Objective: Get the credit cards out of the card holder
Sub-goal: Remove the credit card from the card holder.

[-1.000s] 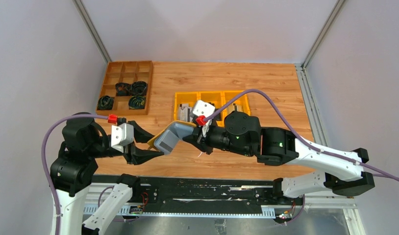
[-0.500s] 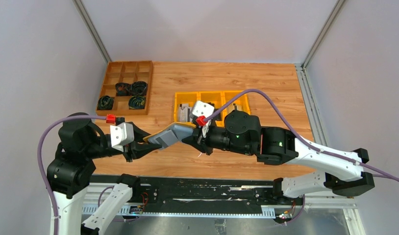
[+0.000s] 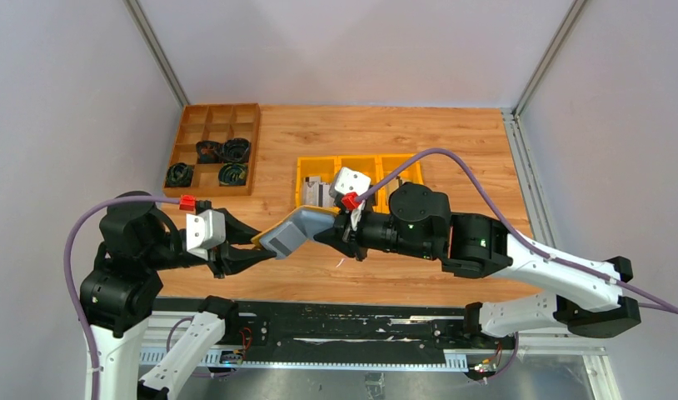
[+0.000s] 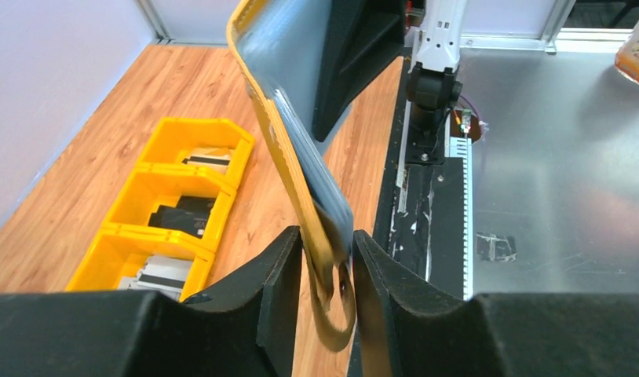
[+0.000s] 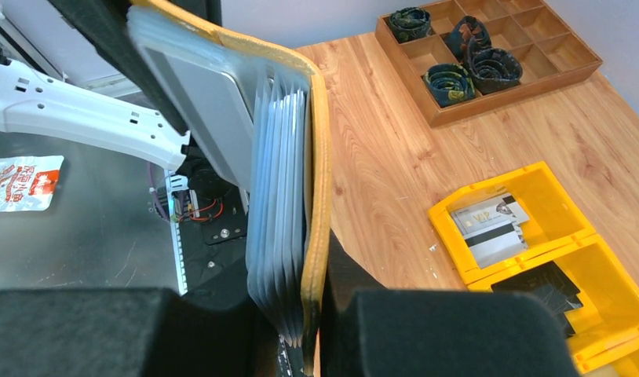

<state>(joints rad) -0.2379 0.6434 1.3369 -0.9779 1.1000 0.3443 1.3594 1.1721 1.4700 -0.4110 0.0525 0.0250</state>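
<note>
Card holder [image 3: 296, 232], aloft: left tool [image 4: 326, 247] straddles its 8 o'clock edge, right tool [image 3: 329, 232] clamps its 2 o'clock edge. Pleats hide contents.

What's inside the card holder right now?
Inside the card holder, a fan of translucent silvery-grey sleeves and one flat grey panel show. Whether cards sit between the sleeves is hidden, since they overlap edge-on.
</note>
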